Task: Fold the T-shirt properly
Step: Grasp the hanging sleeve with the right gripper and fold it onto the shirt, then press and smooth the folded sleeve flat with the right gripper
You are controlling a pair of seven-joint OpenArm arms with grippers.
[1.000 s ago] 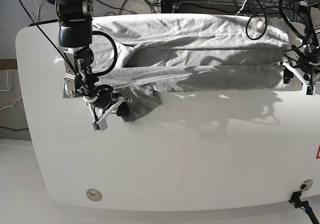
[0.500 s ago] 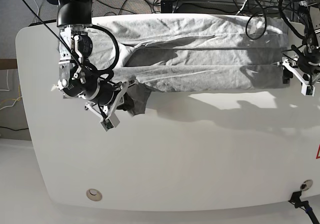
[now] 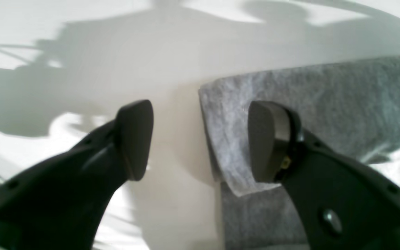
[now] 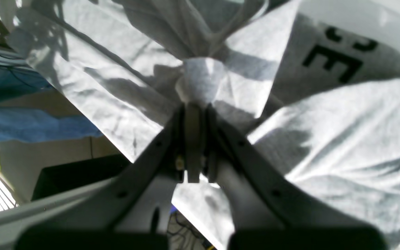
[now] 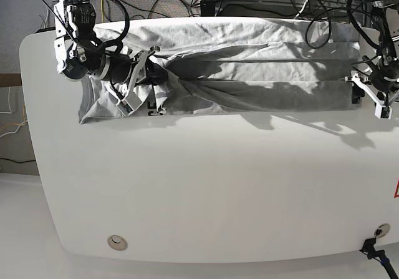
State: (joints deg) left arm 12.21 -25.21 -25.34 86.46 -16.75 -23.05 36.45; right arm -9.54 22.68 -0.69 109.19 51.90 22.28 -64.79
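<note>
Right claw [image 4: 200, 107] was pressed together on a bunched pinch of the T-shirt [image 5: 249, 73]; the gathered bit stuck out beyond the fingertips. Left claw [image 3: 200, 139] was spread, nothing pinched: one finger over bare bench [image 5: 218, 185], the other over a corner of the grey cloth. Contact between that finger and the cloth: could not tell.

Cloth around the right claw was pulled into folds, creases running out from the pinch. Black capitals [image 4: 339, 59] showed on a darker part of the shirt next to the folds, an E readable, the rest partly covered. In the base view a bit of the print also showed below the right claw.

Shirt lay as a long, wrinkled strip along the bench's top edge in the base view, right claw near its left end, left claw at its right end. Long creases ran lengthwise. Lower left corner of the cloth lay flat on the bench. Arm shadows fell across the shirt and the white bench top.

Farther out: round fitting [image 5: 117, 243] at the bench's lower left, another near the lower right, black stand [image 5: 380, 257] just beside that one. Cables [image 5: 143, 7] ran behind the top edge.
</note>
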